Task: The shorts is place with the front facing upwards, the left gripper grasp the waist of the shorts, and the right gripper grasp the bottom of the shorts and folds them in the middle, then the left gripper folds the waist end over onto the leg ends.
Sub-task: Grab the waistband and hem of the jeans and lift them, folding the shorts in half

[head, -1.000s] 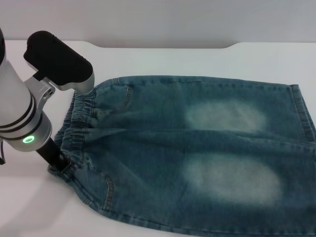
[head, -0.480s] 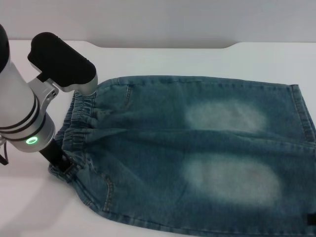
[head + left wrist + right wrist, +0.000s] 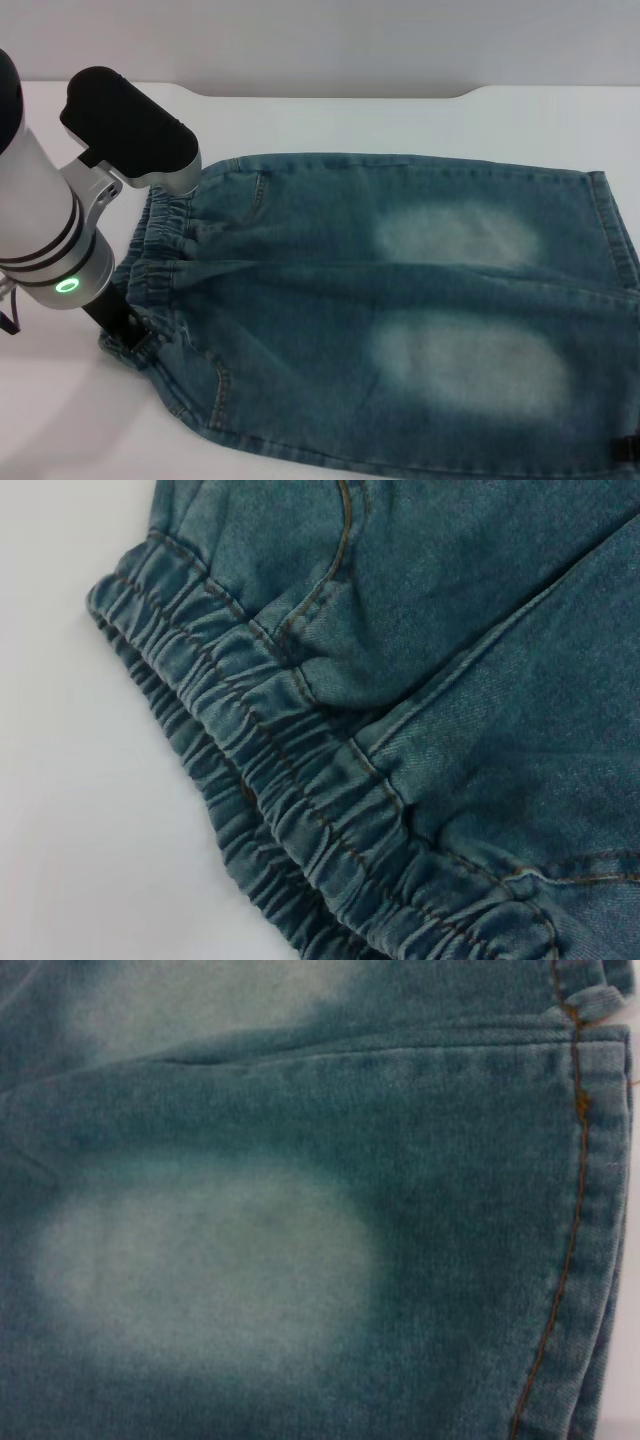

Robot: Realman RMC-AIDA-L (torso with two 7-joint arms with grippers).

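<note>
The blue denim shorts (image 3: 400, 300) lie flat on the white table, front up, with two pale faded patches. The gathered waist (image 3: 160, 250) is at the left and the leg ends (image 3: 612, 230) at the right. My left gripper (image 3: 122, 335), under the arm with the green light, is down at the near corner of the waist, touching the band. The left wrist view shows the puckered waist (image 3: 300, 810) close up, without fingers. Only a black bit of my right gripper (image 3: 627, 448) shows, by the near leg hem. The right wrist view looks onto a stitched leg hem (image 3: 590, 1210).
The white table (image 3: 330, 120) runs bare behind the shorts to its far edge, which has a raised step. A strip of bare table lies left of the waist, under the left arm. The shorts reach the right and near edges of the head view.
The left arm has shifted slightly right and nearer, staying at the waist corner. A black part of the right gripper has come into the head view at the lower right. The shorts have not moved.
</note>
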